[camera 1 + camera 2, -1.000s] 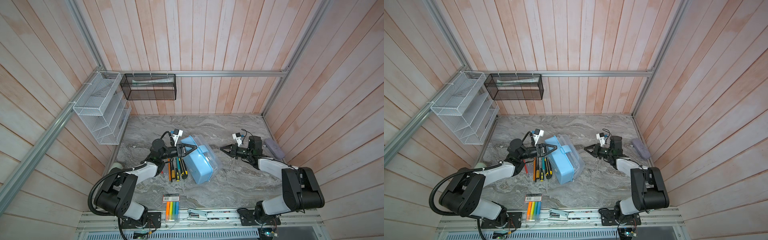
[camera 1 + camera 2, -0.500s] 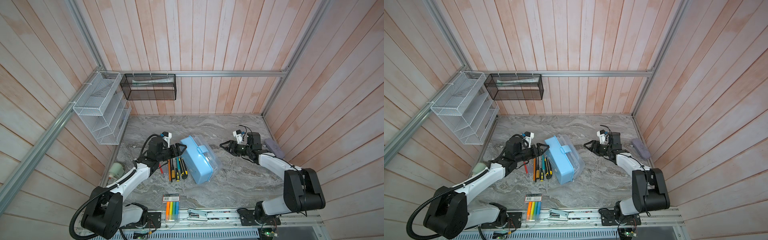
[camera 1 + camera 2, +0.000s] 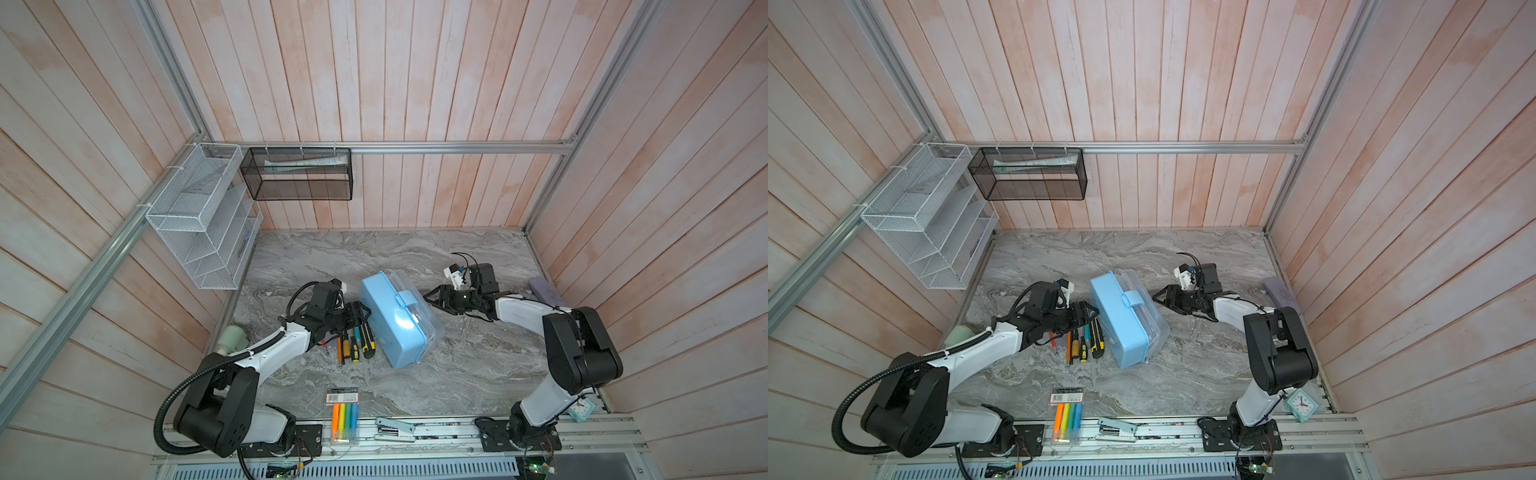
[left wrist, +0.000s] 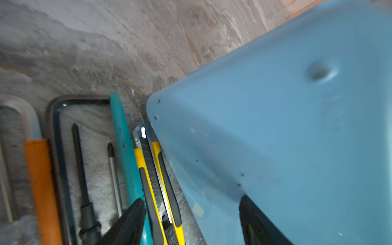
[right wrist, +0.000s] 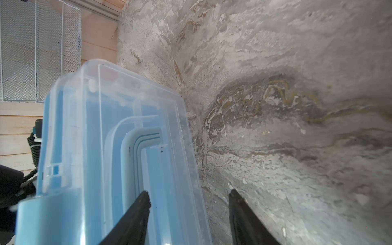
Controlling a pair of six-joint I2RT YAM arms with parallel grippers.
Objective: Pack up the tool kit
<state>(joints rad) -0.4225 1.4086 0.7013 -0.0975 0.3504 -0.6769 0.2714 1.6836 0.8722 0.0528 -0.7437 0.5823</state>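
The tool kit [image 3: 395, 322] [image 3: 1121, 326] is a light blue box lying on its side mid-table, clear lid facing right. My left gripper [image 3: 363, 313] [image 3: 1092, 311] [image 4: 191, 203] is open at the box's blue left side, low over the table. One finger stands before the blue wall [image 4: 297, 127], the other beside a yellow utility knife [image 4: 157, 180]. My right gripper [image 3: 430, 297] [image 3: 1158, 298] [image 5: 188, 195] is open at the clear lid [image 5: 131, 131]. One of its fingers is in front of the lid, the other over bare table. Neither gripper holds anything.
Loose tools [image 3: 353, 340] lie in a row left of the box: knife, teal tool, screwdrivers, orange handle. A marker pack [image 3: 344, 413] and stapler [image 3: 395, 428] sit at the front edge. A grey-lilac case [image 3: 544, 291] lies far right. A white wire rack [image 3: 199, 216] and a black mesh basket [image 3: 299, 174] hang on the walls.
My right gripper opened wider and moved left, closer to the lid. My left gripper drew back from the box, then came down lower beside it, above the tools.
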